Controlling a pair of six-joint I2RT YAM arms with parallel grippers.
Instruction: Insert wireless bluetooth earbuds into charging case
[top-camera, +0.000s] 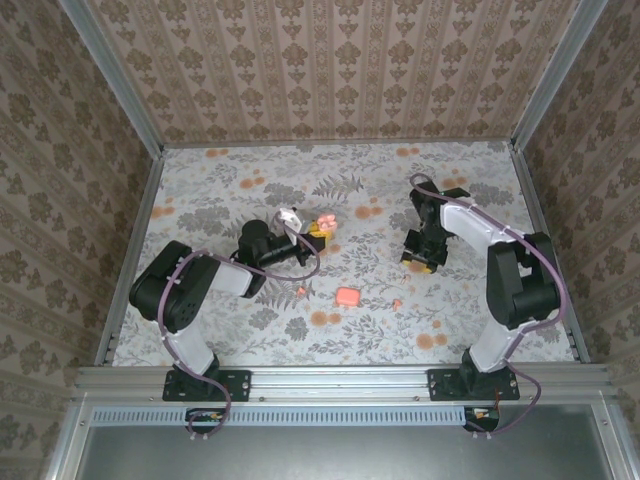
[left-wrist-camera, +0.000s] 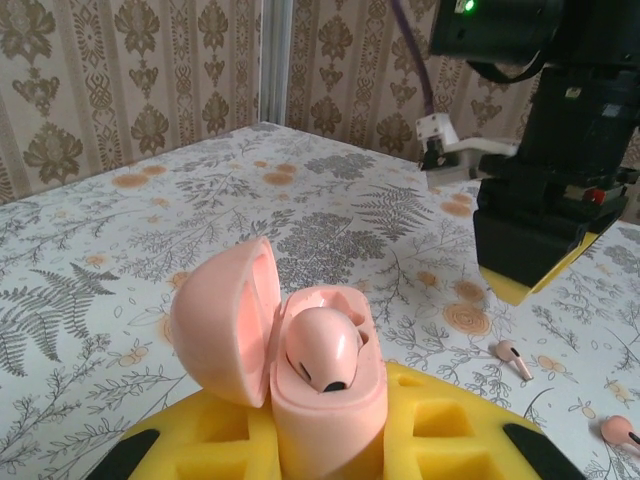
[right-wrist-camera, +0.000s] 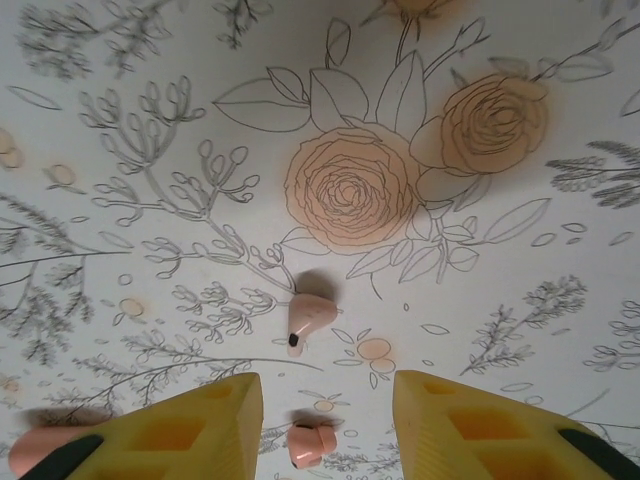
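Right wrist view first: my right claw (right-wrist-camera: 325, 388) hangs low over the table (right-wrist-camera: 150, 110) with its yellow pads parted and nothing between them, so it has hold of nothing. Just ahead of the gap a loose bud (right-wrist-camera: 308, 318) lies on its side, dark stem tip toward me. A second bud (right-wrist-camera: 312, 443) shows on the table in the gap itself. I judge both to be very light, hard, glossy and rounded, so they would squirt out of a careless pinch. I'd take the one ahead across its fat head, leaving the stem free to drop into its well, and close gently. In the left wrist view, the left claw (left-wrist-camera: 330, 445) is clamped on the lower half of the case (left-wrist-camera: 330, 410), held upright with its lid (left-wrist-camera: 225, 320) hinged open to the left. A seated bud (left-wrist-camera: 322, 350) fills one well, and the well behind it looks vacant, though I can't see to its bottom. The case looks smooth and rigid, with the hinge the weak part, so any push should go straight down into the base. In the top view a pink block (top-camera: 347, 297) lies on the table between the arms, and I can't tell what it is.
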